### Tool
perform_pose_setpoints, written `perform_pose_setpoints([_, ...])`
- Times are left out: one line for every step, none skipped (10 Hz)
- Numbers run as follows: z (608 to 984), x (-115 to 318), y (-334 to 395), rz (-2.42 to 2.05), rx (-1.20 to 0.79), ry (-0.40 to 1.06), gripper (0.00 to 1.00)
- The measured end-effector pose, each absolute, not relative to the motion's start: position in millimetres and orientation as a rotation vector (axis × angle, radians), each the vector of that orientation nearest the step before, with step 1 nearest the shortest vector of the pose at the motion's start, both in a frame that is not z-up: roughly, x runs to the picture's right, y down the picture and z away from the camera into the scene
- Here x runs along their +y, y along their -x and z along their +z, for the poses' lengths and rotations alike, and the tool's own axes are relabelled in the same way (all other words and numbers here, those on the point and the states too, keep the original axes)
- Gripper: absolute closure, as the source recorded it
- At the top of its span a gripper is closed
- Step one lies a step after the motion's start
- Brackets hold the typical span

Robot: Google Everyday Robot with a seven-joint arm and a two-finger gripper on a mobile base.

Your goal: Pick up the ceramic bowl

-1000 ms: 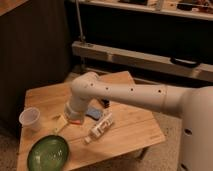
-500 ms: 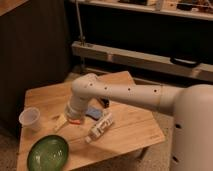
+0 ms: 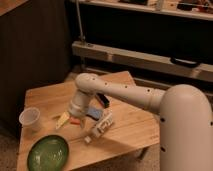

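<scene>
The ceramic bowl (image 3: pixel 48 152) is a wide, shallow, glossy green dish with a darker rim, sitting at the front left corner of the wooden table (image 3: pixel 130 130). My white arm reaches from the right across the table. The gripper (image 3: pixel 74 120) hangs below the wrist over the table's middle, up and to the right of the bowl, apart from it. A small translucent whitish plastic cup (image 3: pixel 30 119) stands upright at the left edge, behind the bowl.
A white bottle (image 3: pixel 100 126) lies on its side right of the gripper. A blue item (image 3: pixel 94 112) lies near the wrist. A dark shelf unit (image 3: pixel 140 55) stands behind the table.
The arm and gripper have turned somewhat, staying over much the same part of the table. The bowl, cup and bottle have not moved.
</scene>
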State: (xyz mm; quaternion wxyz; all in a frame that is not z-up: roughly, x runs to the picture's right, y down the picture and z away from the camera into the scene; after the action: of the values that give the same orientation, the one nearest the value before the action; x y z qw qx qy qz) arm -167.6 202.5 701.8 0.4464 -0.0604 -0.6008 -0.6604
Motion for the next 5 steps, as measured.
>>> perform_pose_setpoints([699.5, 209.0, 166.4, -1.645, -1.509, 0.133, 0.20])
perform_pose_setpoints([697.9, 213.8, 170.2, -1.662, -1.525, 0.119, 0.24])
perform_pose_setpoints([697.0, 218.0, 178.8, -1.691, -1.534, 0.106, 0.34])
perform_pose_setpoints([695.5, 223.1, 187.6, -1.730, -1.531, 0.098, 0.43])
perform_pose_setpoints([694.0, 226.2, 193.9, -1.766, -1.513, 0.093, 0.46])
